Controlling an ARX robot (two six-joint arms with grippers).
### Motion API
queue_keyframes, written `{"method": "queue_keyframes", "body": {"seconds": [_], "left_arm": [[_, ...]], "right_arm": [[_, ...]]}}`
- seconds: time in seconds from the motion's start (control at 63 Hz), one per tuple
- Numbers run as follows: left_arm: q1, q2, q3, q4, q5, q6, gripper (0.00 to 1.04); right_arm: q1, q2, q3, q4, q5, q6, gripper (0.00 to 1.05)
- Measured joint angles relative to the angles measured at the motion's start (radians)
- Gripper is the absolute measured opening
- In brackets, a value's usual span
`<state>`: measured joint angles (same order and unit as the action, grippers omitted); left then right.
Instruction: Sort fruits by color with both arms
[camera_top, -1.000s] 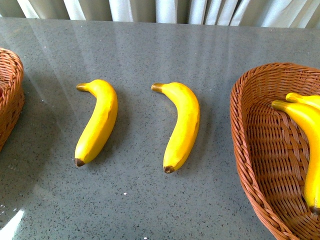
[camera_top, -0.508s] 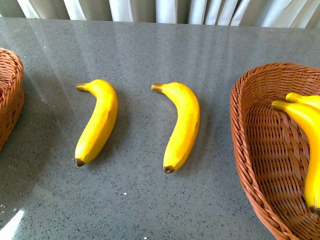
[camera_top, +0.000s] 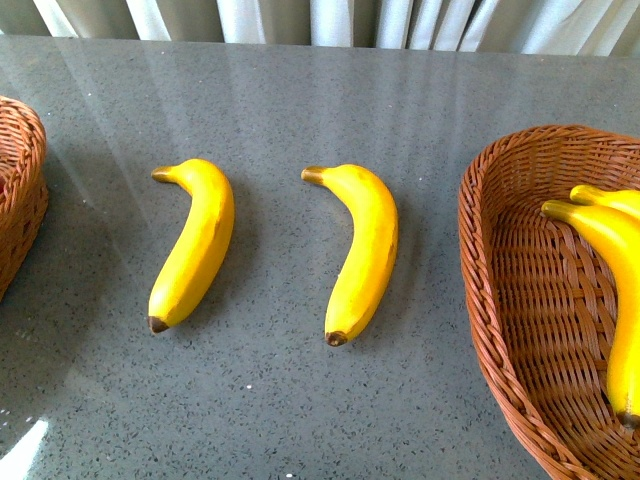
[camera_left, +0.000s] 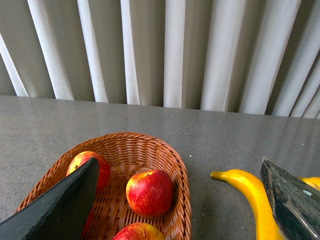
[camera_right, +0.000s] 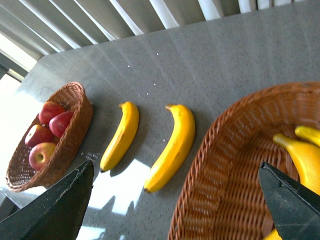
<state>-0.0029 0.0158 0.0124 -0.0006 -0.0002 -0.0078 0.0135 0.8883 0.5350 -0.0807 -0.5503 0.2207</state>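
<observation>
Grey speckled countertop (camera_top: 290, 100) is stretching back to a row of pale vertical blinds (camera_top: 330, 20) in front of you. At the far left, a woven wicker basket (camera_top: 22, 190) is poking in at the edge of the front view. Your left wrist camera is showing red apples (camera_left: 150, 192) with yellow streaks resting inside it, one of them partly hidden behind a finger. Your left gripper (camera_left: 178, 161) is hanging close to that basket, its two black jaws standing wide apart and clasping nothing.

Moving right, the left banana (camera_top: 195, 245) is lying on the bare counter with its stem pointing away from you and its brown tip toward you. The middle banana (camera_top: 362, 252) is lying beside it, not touching, and curving the same way.

Further right, a second wicker basket (camera_top: 500, 300) is holding two more bananas (camera_top: 620, 290), which are lying close together along its right side. Your right gripper (camera_right: 175, 163) is hanging above this basket's near rim, jaws likewise spread wide with nothing between them. Its camera is looking across both loose bananas to the apple basket beyond.
</observation>
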Motion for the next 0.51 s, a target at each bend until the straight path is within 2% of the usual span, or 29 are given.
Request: {"method": "queue_keyframes", "body": {"seconds": [0.111, 0.175, 0.254, 0.365, 0.508], "left_arm": [[0.000, 0.000, 0.000, 0.000, 0.000, 0.000, 0.96], [0.000, 0.000, 0.000, 0.000, 0.000, 0.000, 0.96], [0.000, 0.000, 0.000, 0.000, 0.000, 0.000, 0.96], [0.000, 0.000, 0.000, 0.000, 0.000, 0.000, 0.96], [0.000, 0.000, 0.000, 0.000, 0.000, 0.000, 0.96]], "right_arm": [[0.167, 0.215, 0.070, 0.122, 0.132, 0.011, 0.96], [0.281, 0.369, 0.114, 0.236, 0.282, -0.037, 0.96], [0.380, 0.520, 0.183, 0.293, 0.379, -0.081, 0.96], [0.482, 0.708, 0.312, 0.262, 0.399, -0.077, 0.96], [0.547, 0.909, 0.504, 0.172, 0.433, -0.035, 0.96]]}}
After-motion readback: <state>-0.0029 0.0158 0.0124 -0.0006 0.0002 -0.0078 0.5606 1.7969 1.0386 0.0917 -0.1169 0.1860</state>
